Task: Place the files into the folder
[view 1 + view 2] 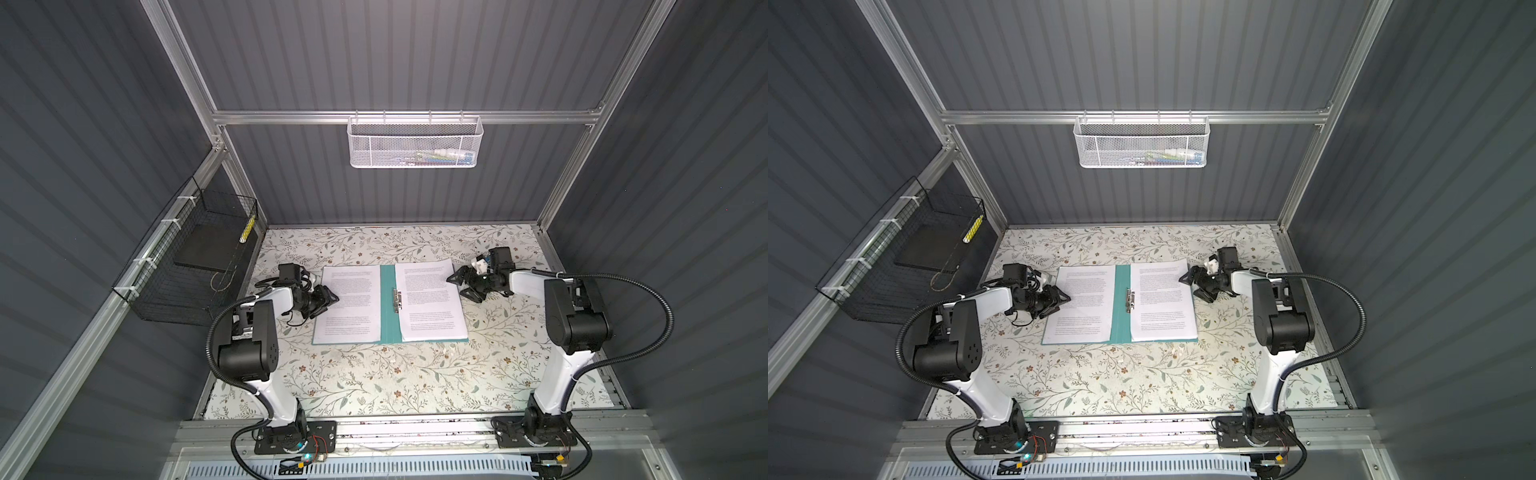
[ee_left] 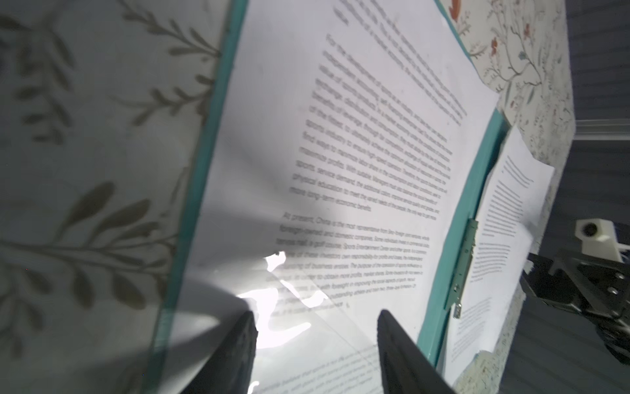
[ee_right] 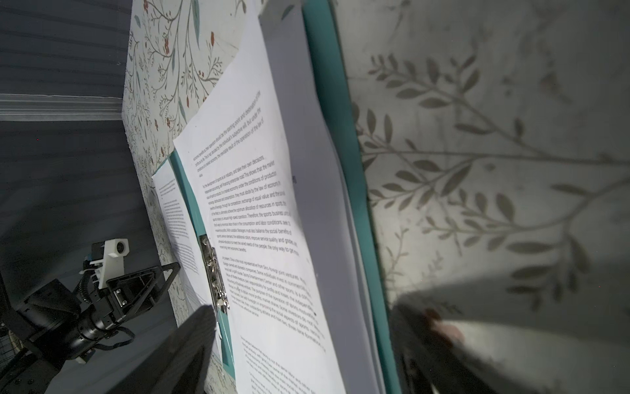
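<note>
Mostly, the filing looks done: the folder (image 1: pixel 388 309) lies open mid-table, with the files (image 1: pixel 432 299) resting on both covers, either side of the clip bar (image 1: pixel 397 300). What remains, I judge, is gathering them on one side and closing it. The left fingers (image 2: pixel 235 354) stand apart, just inside the left sheet's outer edge. The right fingers (image 3: pixel 184 348) are spread at the right stack's far right corner. The table (image 1: pixel 374 386) is bare on the near side; the side walls stand closer.
</note>
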Tool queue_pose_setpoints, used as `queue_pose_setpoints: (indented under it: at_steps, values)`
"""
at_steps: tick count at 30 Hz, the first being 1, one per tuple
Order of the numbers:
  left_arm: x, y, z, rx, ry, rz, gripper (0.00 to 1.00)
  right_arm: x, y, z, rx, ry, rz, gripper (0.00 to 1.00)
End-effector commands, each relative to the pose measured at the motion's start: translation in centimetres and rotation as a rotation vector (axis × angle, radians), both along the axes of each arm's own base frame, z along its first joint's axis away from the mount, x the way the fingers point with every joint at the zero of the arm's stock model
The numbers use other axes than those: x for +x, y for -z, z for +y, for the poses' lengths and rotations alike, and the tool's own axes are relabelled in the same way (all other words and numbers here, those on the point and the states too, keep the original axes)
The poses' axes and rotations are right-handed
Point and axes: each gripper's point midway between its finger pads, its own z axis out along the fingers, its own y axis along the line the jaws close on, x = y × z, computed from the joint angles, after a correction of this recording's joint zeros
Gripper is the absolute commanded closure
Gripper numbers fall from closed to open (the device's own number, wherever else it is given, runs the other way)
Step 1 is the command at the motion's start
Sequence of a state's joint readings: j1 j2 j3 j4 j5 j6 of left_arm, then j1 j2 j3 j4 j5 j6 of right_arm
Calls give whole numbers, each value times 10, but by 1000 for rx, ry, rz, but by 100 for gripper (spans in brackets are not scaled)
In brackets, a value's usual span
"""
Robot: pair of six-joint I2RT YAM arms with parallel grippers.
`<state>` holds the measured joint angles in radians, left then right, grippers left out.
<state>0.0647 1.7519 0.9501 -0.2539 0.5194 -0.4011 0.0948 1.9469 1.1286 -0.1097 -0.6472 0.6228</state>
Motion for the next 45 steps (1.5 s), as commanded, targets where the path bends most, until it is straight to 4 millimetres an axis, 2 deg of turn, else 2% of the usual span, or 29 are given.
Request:
queue_pose_setpoints:
  at_steps: [1, 4, 8, 10, 12, 15, 21, 27, 29, 33, 37, 45]
  values:
    - [-16, 7, 1, 22, 4, 52, 41, -17, 26, -19, -111, 14, 106, 17]
    - [-28, -1, 22, 153, -48, 64, 38, -18, 21, -26, -144, 19, 99, 17]
    - [-50, -8, 45, 292, -110, 107, 35, -21, 20, -27, -141, 18, 102, 17]
    - [-63, -4, 57, 358, -128, 153, 35, -21, 22, -25, -129, 16, 108, 17]
    - [-74, 3, 57, 365, -133, 186, 34, -21, 24, -24, -122, 14, 110, 17]
    - [-84, 14, 51, 355, -108, 232, 34, -20, 24, -23, -119, 12, 107, 17]
    - [-91, 20, 39, 362, -53, 264, 32, -21, 23, -20, -103, -2, 97, 16]
    - [-94, 32, 5, 189, 6, 230, 31, -21, 29, -11, -53, -28, 107, 16]
    - [-89, 26, -11, 84, 16, 175, 31, -21, 30, -7, -32, -38, 110, 16]
    - [-79, 9, -29, -36, 36, 68, 31, -22, 32, -4, -3, -49, 121, 16]
    - [-68, -10, -44, -142, 62, -33, 33, -25, 38, -3, -2, -52, 138, 16]
    - [-58, -25, -65, -321, 100, -141, 37, -27, 46, -3, 2, -54, 160, 16]
